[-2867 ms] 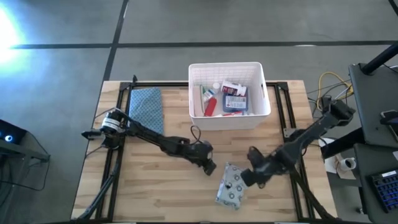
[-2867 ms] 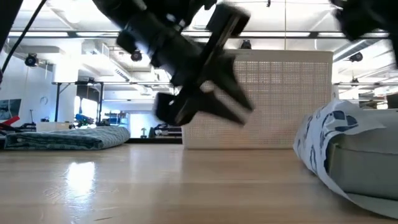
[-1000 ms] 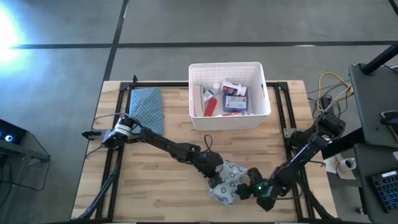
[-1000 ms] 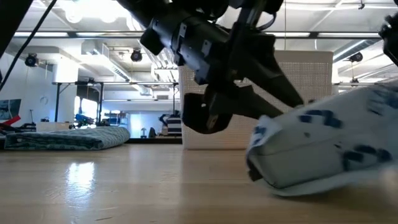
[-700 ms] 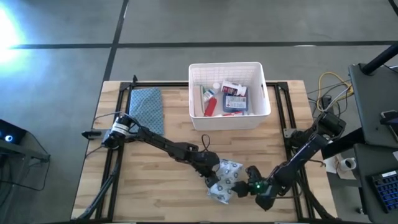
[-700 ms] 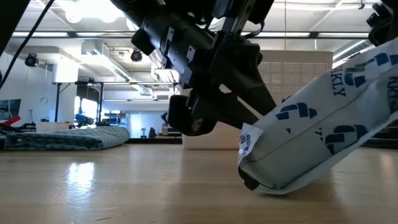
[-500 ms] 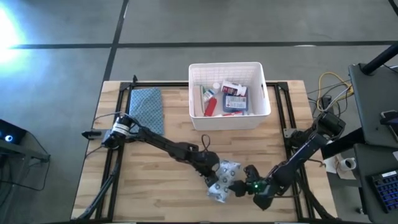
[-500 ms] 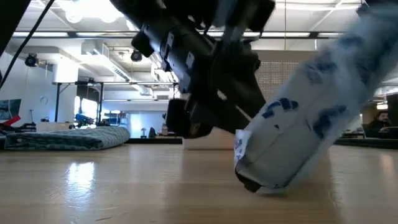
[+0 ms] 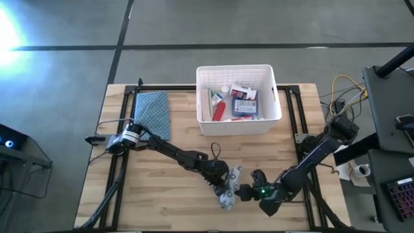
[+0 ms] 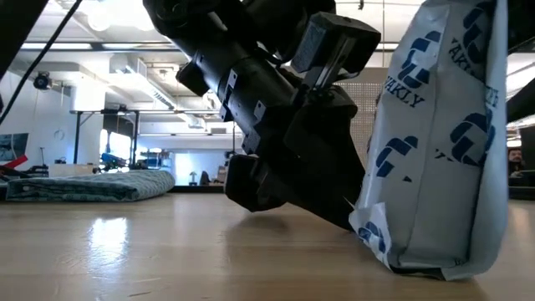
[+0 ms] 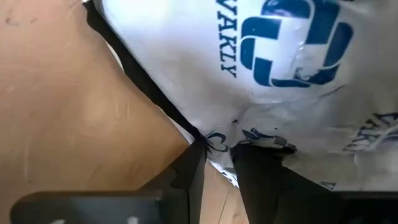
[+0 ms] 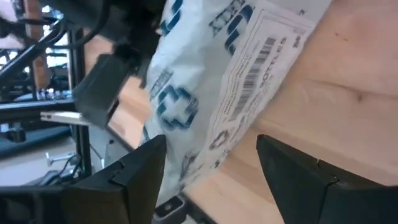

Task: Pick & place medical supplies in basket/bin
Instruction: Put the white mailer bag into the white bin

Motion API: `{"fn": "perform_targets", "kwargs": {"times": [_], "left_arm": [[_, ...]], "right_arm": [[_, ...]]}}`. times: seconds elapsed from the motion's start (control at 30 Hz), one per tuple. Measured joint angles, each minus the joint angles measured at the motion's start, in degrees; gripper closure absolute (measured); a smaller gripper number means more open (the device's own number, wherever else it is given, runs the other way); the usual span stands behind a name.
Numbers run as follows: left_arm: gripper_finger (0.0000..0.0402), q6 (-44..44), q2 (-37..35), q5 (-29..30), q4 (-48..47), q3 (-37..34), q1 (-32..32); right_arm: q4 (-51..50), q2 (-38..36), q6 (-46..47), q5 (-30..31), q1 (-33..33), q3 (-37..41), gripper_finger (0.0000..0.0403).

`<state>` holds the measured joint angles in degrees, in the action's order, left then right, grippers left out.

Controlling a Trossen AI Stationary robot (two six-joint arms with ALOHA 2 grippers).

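A white pouch printed with blue crosses (image 9: 231, 186) stands on edge on the table (image 10: 435, 142), near the near edge. My left gripper (image 9: 224, 186) comes at it from the table's left, shut on its lower part (image 11: 217, 149). My right gripper (image 9: 245, 192) is open at the pouch's right side, and the pouch (image 12: 205, 93) rises between its spread fingers. The white lattice bin (image 9: 238, 124) sits at the far middle and holds a bottle, tubes and boxes. My left gripper pinches a thin edge of the pouch's wrapper (image 11: 219, 140) between its two fingers (image 11: 186, 171), low down by the table. It comes slanting down from the table's left. The pouch stands upright with its bottom edge (image 10: 426, 269) on the wood. My right gripper: I cannot tell whether its fingers (image 12: 140, 168) touch the pouch.
A blue-grey patterned folded cloth (image 9: 152, 111) lies at the far left of the table (image 10: 92, 184). The black frame rails (image 9: 292, 110) run along both sides. Bare wood lies between the bin and the grippers. Cables and a desk stand beyond the right edge.
The pouch has been tipped from lying nearly flat up onto its edge and has shifted slightly toward the table's left. My right gripper has moved leftward close beside it, toward my left gripper, which has stayed at the pouch's left edge.
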<state>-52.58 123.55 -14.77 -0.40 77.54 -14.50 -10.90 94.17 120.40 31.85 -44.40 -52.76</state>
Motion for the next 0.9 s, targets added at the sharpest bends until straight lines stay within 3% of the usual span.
{"fn": "perform_targets", "kwargs": {"times": [0.1,0.3,0.43,0.9], "left_arm": [[0.0328,0.00,0.00,0.03,0.00,0.00,-0.02],[0.0328,0.02,0.00,-0.01,0.28,-0.04,0.00],[0.0328,0.30,0.00,0.05,0.31,-0.04,0.00],[0.0328,0.42,-0.14,1.07,0.68,-0.09,-0.23]], "right_arm": [[-1.57,-1.30,-0.97,-0.17,0.02,-1.70,0.0158],[-20.03,-2.51,0.94,-2.75,0.57,-7.27,0.0158],[-27.23,-2.30,0.89,-4.89,2.82,-11.53,0.0158],[-28.25,-0.62,-10.83,-14.99,13.86,-13.90,0.0158]]}}
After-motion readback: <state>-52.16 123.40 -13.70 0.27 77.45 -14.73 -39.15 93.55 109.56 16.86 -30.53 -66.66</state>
